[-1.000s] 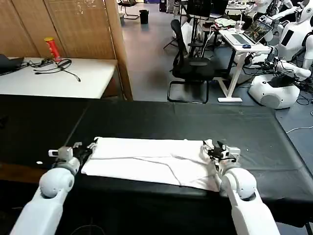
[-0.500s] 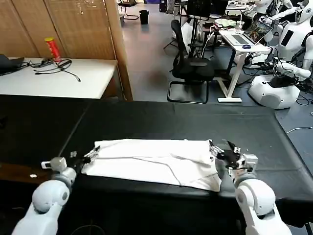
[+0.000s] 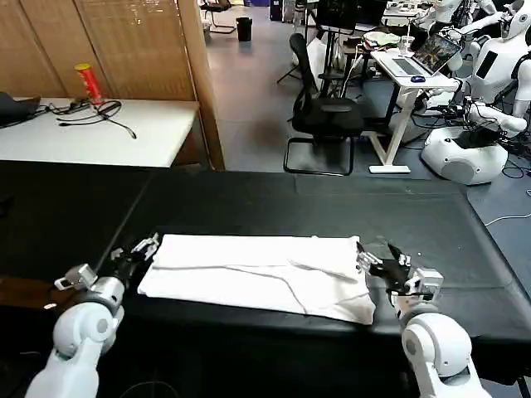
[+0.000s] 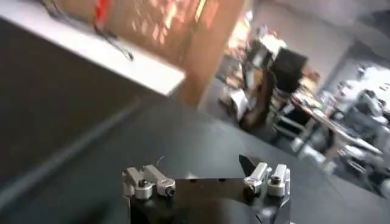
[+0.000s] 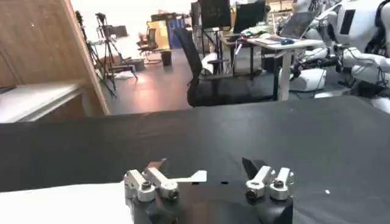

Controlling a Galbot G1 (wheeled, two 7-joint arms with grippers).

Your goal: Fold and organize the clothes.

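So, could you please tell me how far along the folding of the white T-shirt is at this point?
Done: the T-shirt lies as a long folded band across the black table cloth, so at least one fold looks made. In hand: nothing; the left hand and right hand sit open just off the band's two ends, gripping no fabric. Left: probably folding the band shorter and tidying it.

The T-shirt (image 3: 257, 274) is soft white cloth, matt and lightly creased. It lies on a surface (image 3: 290, 203) covered in black cloth — dull, smooth. Each pincer, left (image 3: 141, 248) and right (image 3: 371, 258), looks like bare metal on glossy white plastic arms.
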